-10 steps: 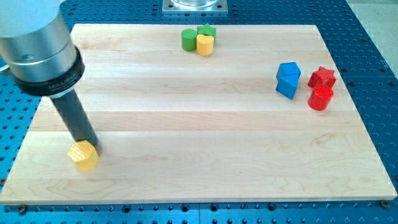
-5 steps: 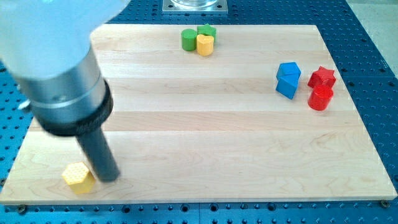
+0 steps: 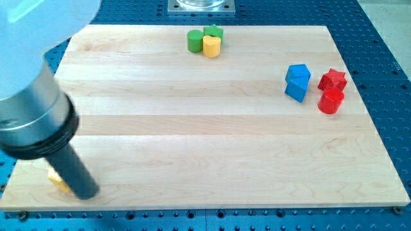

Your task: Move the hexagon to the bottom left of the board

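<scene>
The yellow hexagon (image 3: 56, 181) lies at the bottom left corner of the wooden board (image 3: 212, 141), mostly hidden behind my rod. Only a small yellow sliver shows at the rod's left side. My tip (image 3: 87, 192) rests on the board just to the right of the hexagon, touching or nearly touching it, close to the board's bottom edge. The arm's grey body fills the view's left.
A green cylinder (image 3: 194, 41), another green block (image 3: 214, 31) and a yellow heart-like block (image 3: 211, 46) cluster at the top middle. Two blue blocks (image 3: 297, 82) sit at the right, with a red star (image 3: 332, 79) and red cylinder (image 3: 331, 101) beside them.
The rod has swept down and to the left, pushing the yellow hexagon from the lower left area into the bottom left corner. The other blocks have not moved.
</scene>
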Controlling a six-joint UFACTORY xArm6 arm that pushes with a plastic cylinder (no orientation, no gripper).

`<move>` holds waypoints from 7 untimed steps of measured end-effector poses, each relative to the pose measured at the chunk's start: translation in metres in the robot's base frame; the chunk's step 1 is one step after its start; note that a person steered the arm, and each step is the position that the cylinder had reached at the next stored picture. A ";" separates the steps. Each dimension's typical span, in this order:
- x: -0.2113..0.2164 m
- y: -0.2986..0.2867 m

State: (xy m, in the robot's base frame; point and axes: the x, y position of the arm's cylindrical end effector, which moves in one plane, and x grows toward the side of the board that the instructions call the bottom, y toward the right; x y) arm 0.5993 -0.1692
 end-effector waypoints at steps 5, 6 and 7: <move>-0.024 -0.024; -0.024 -0.032; -0.051 -0.020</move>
